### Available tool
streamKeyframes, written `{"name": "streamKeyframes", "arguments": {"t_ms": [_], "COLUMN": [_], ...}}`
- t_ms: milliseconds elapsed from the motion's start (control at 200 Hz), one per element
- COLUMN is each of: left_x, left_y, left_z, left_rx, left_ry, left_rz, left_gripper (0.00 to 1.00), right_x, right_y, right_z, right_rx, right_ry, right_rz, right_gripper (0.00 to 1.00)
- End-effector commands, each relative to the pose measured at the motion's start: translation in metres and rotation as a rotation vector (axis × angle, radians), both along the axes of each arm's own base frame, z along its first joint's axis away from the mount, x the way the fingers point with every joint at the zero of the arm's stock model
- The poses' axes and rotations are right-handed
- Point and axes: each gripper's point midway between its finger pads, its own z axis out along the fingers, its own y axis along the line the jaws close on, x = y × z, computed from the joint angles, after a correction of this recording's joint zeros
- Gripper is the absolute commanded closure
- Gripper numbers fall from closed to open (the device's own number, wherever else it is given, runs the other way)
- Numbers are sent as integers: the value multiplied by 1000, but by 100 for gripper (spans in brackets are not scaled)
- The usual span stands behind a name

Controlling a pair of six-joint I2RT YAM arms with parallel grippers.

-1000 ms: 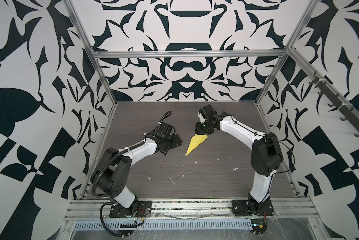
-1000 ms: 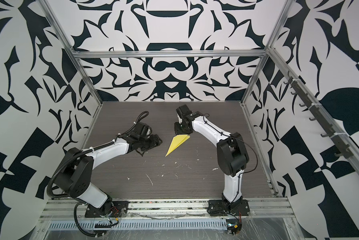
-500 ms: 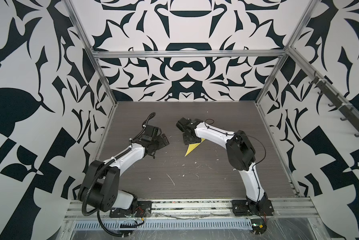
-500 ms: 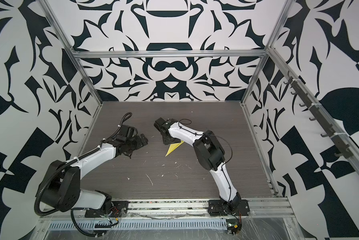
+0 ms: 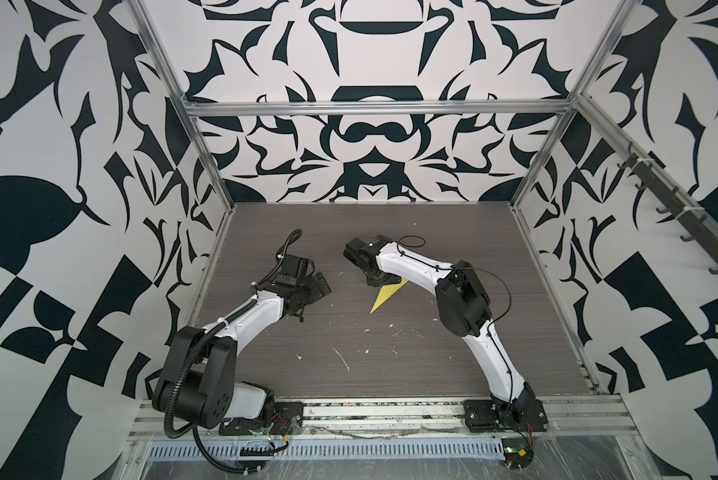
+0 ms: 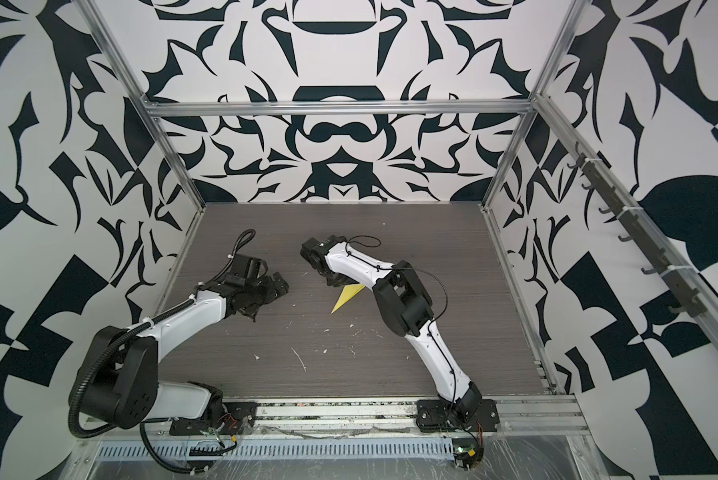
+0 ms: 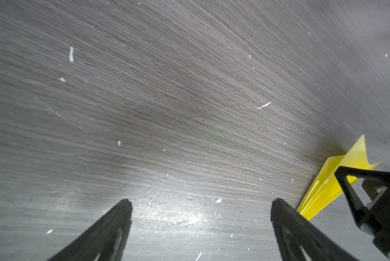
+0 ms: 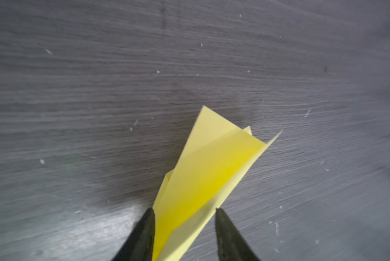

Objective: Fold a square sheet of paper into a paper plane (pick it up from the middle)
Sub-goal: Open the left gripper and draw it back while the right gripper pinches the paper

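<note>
Left wrist view shows the left gripper (image 7: 200,203) hanging with its fingers spread wide over bare table, holding nothing. In both top views it sits well to the left of the paper plane (image 5: 384,297), probably kept clear so the other arm can work.

The plane, a narrow yellow dart of layered folds, lies near the middle of the table. Its point aims toward the front-left, and its wider end is partly hidden under the right gripper (image 5: 375,277).

In the right wrist view that gripper's fingers (image 8: 144,230) stand on either side of the folded body, with the paper filling the gap between them. I cannot tell whether they pinch it or only straddle it. The placement suggests a grasp along the centre fold, to press the crease or lift the plane.

The table (image 5: 432,365) is dark wood-grain board scattered with white flecks (image 5: 342,359). Around it stand walls (image 5: 370,158) in a bold black-and-white pattern, mounted on a bare metal frame (image 5: 374,109).
</note>
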Motion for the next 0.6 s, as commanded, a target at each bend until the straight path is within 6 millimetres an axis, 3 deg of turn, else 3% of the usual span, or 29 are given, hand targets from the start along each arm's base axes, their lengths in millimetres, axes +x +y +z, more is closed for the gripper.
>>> {"name": "streamKeyframes", "arguments": {"t_ms": [0, 145, 395, 595], "left_x": [-4, -3, -2, -2], "left_y": [-1, -3, -4, -5], "left_z": [-5, -7, -4, -1], "left_rx": [-6, -14, -19, -22], "left_ry": [21, 29, 20, 11], "left_rz": [-16, -22, -23, -24], "left_gripper": [1, 0, 1, 1], "right_x": [0, -3, -4, -5], "right_y": [-7, -9, -12, -11], "right_z": [31, 32, 44, 54], "right_rx": [-17, -9, 7, 34], "right_ry": [-60, -61, -90, -105], "right_rz": [-25, -39, -45, -15], "right_gripper": [61, 68, 90, 97]}}
